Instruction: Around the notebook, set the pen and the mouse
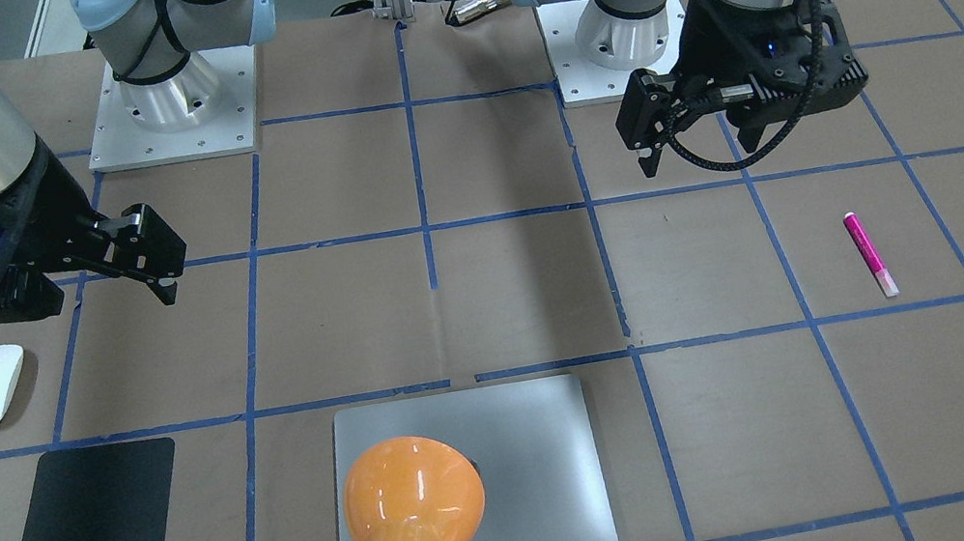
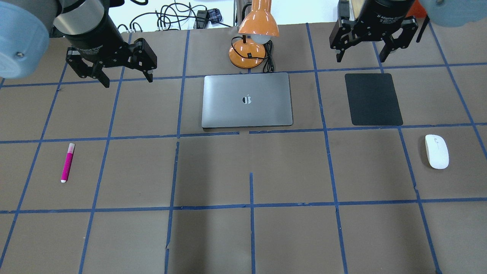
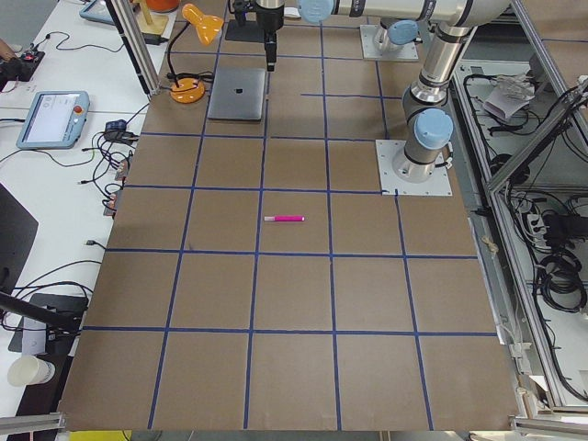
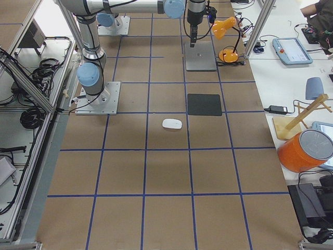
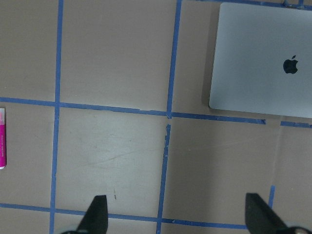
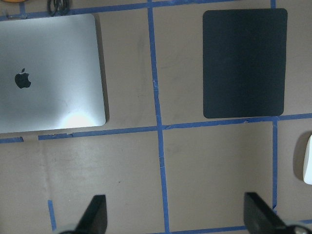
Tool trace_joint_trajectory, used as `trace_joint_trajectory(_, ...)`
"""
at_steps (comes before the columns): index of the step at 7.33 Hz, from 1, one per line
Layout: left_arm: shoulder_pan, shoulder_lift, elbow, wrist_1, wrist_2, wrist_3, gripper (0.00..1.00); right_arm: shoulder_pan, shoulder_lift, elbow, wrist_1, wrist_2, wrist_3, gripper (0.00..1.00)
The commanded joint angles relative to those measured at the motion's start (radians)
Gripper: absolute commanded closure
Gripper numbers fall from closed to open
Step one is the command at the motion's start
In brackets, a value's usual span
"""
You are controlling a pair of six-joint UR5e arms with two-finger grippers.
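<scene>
Jaws of the left gripper (image 2: 128, 81) stand wide apart with nothing between them, hanging above the middle of the table, just left of the notebook (image 2: 247, 99). From there the pen (image 2: 68, 163) lies further left, well apart from the gripper, flat on the brown table (image 2: 213, 228). Its long axis runs near to far with a slight tilt, and the pale cap end points away from the robot. The jaws spread left to right, so they already sit across the pen's thin width. The reach looks like a move leftward, then a descent, with little wrist turn needed.

The right gripper (image 2: 359, 60) is likewise spread and empty, hovering over the middle of the table between the notebook and the black mat (image 2: 373, 99). The mouse (image 2: 436, 151) lies to the right of it, just past the mat's near right corner, its long axis also near to far.

Each arm has its own object on its own side: left for the pen, right for the mouse. The notebook sits flat between the two grippers in front of the orange lamp (image 2: 255, 34), with bare table on its left, right and near sides.
</scene>
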Motion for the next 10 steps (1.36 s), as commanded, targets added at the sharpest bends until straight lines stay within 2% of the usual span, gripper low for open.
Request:
trace_joint_trajectory(1,0.000,0.000,0.000,0.000,0.000,0.000,0.00,-0.008,0.001,0.010,0.000,-0.002,-0.011,0.00)
trace_joint_trajectory(2,0.000,0.000,0.000,0.000,0.000,0.001,0.00,-0.031,0.012,0.022,0.003,-0.019,-0.018,0.00)
trace_joint_trajectory(4,0.005,0.002,0.002,0.000,0.002,0.020,0.00,-0.186,0.018,0.103,-0.002,-0.005,-0.051,0.00)
trace_joint_trajectory(5,0.011,0.009,-0.001,-0.003,0.005,0.032,0.00,-0.250,0.024,0.169,-0.068,-0.011,-0.136,0.00)
trace_joint_trajectory(6,0.032,0.009,-0.022,-0.013,0.012,0.090,0.00,-0.313,0.068,0.238,-0.216,-0.022,-0.290,0.00)
trace_joint_trajectory(8,0.206,0.005,-0.166,0.053,0.012,0.234,0.00,-0.477,0.101,0.398,-0.412,-0.020,-0.437,0.00)
trace_joint_trajectory(9,0.295,0.009,-0.273,0.164,0.014,0.342,0.00,-0.554,0.101,0.461,-0.504,-0.038,-0.443,0.00)
trace_joint_trajectory(10,0.384,-0.003,-0.390,0.313,0.012,0.442,0.00,-0.568,0.114,0.516,-0.572,-0.092,-0.450,0.00)
